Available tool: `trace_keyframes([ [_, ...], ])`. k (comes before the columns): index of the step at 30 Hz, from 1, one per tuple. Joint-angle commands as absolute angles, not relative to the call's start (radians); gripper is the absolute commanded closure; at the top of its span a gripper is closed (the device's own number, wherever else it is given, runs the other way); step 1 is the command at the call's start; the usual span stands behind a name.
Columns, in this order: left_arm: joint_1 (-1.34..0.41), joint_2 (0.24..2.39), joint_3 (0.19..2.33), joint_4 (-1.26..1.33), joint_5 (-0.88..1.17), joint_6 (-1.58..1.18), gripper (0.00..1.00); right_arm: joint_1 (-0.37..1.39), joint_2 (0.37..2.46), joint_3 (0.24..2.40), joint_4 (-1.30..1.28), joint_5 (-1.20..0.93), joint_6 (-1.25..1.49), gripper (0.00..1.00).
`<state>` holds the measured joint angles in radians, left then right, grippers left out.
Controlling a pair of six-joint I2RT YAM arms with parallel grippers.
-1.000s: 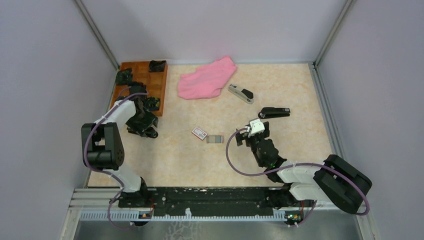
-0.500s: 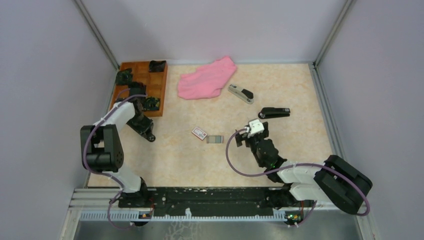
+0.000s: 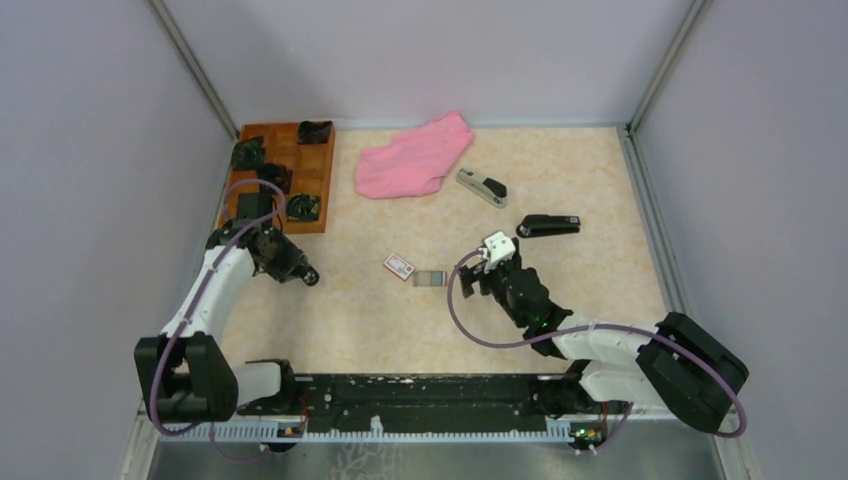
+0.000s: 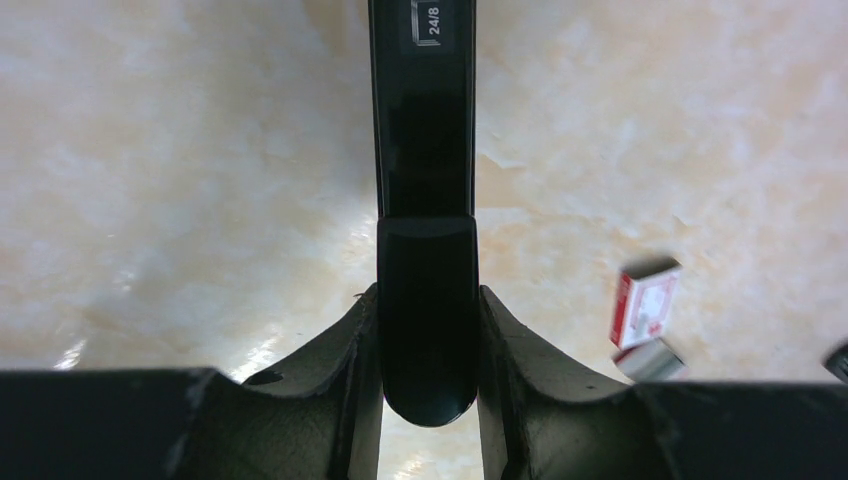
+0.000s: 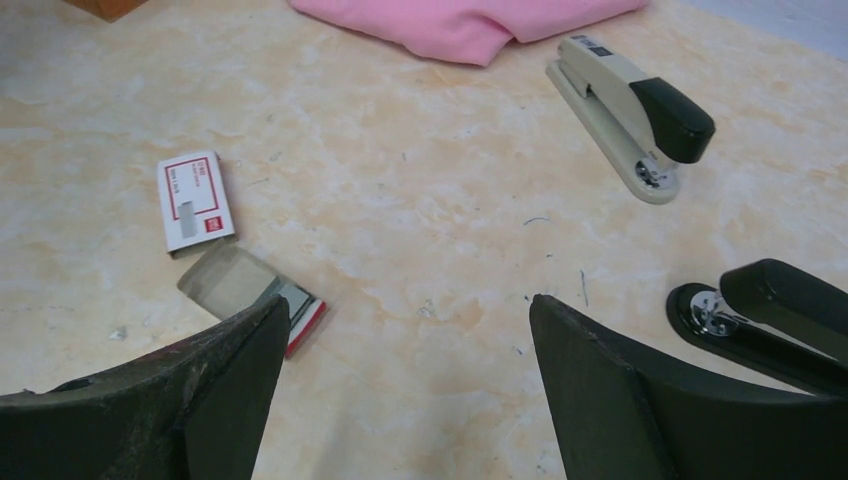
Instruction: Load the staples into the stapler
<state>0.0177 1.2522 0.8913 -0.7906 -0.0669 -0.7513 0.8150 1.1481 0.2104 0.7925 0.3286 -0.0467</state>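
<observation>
Holding the stapler (image 4: 425, 120) level comes first: your left gripper (image 4: 428, 300) is pinching its black body from both sides, low over the left part of the table (image 3: 380, 330), so steady it there. Your right gripper (image 5: 410, 400) hangs spread wide and empty. Just beyond it, to its left, the staples (image 5: 240, 285) lie flat on the table beside a red-and-white box (image 5: 195, 200). I'd straddle the block across its narrow width and close gently, so the strip doesn't break. Farther off, ignore the second black stapler (image 5: 770, 310), the beige stapler (image 5: 625, 115) and the pink cloth (image 5: 460, 25).
</observation>
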Motion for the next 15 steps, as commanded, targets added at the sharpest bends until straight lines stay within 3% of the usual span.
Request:
trace_keyframes([
  [1, 0.006, 1.18, 0.887, -0.654, 0.141, -0.692, 1.0, 0.821, 1.11, 0.32, 0.692, 0.239, 0.024, 0.11],
  [15, -0.307, 1.14, 0.877, -0.322, 0.24, -0.827, 1.0, 0.885, 1.15, 0.497, 0.567, 0.126, 0.287, 0.14],
])
